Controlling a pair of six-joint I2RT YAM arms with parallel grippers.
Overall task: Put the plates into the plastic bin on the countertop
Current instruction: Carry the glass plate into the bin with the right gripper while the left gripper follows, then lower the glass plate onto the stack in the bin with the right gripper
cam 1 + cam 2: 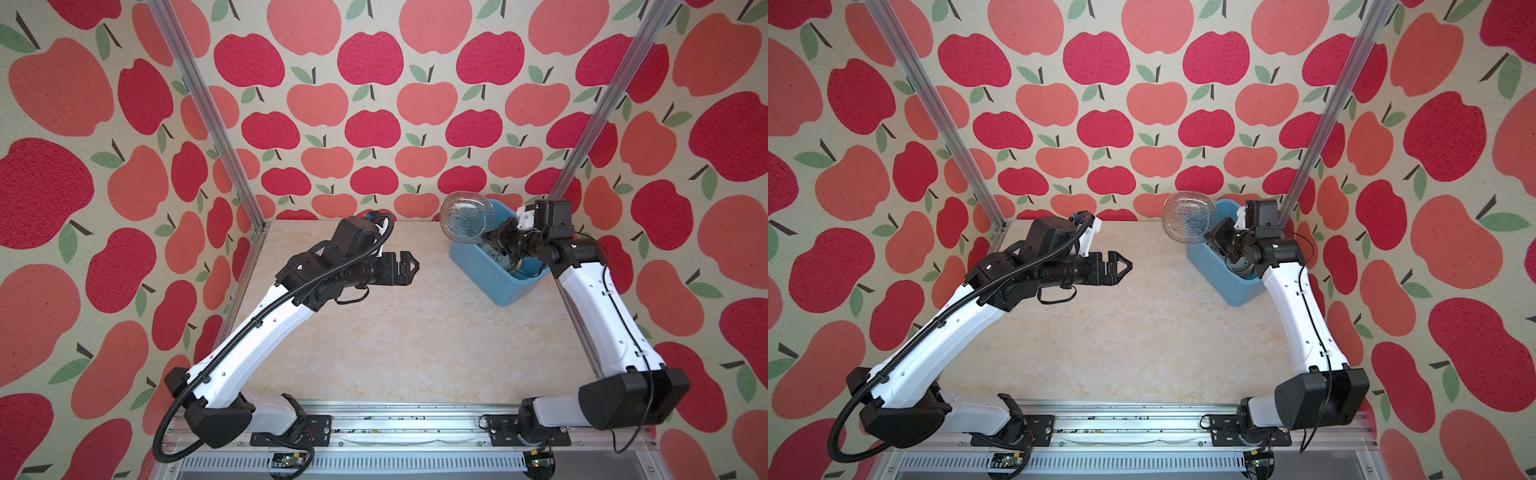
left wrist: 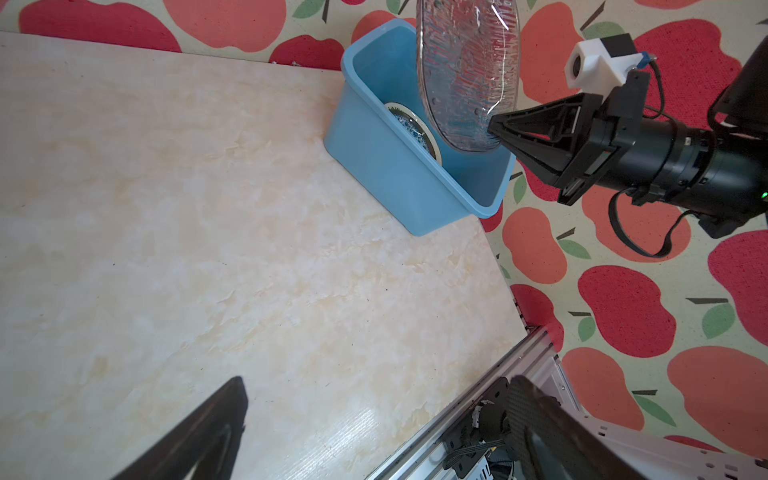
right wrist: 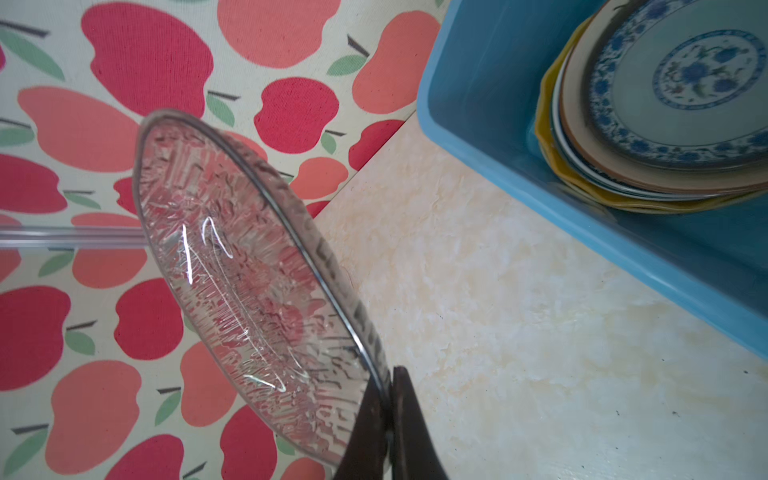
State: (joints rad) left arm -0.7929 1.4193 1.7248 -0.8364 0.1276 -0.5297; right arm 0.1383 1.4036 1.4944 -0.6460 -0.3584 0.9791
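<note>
Here, apple-patterned walls [image 1: 374, 104] enclose the marbled countertop [image 1: 395, 332]; right gripper [image 2: 492, 129] pinches glass plate [image 2: 467, 75], left gripper [image 1: 414, 266] gapes.

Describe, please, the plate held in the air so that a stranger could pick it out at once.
Find the blue bin in the countertop's far right corner. Beside it, in the air, the right gripper pinches the edge of a plate tilted nearly upright. Unlike the coloured plates stacked inside the bin, it is clear, ribbed glass.

glass plate [image 2: 467, 75] cut off at our left wrist view's edge, of the lower binned plates [image 3: 598, 185] we see only rims
</note>
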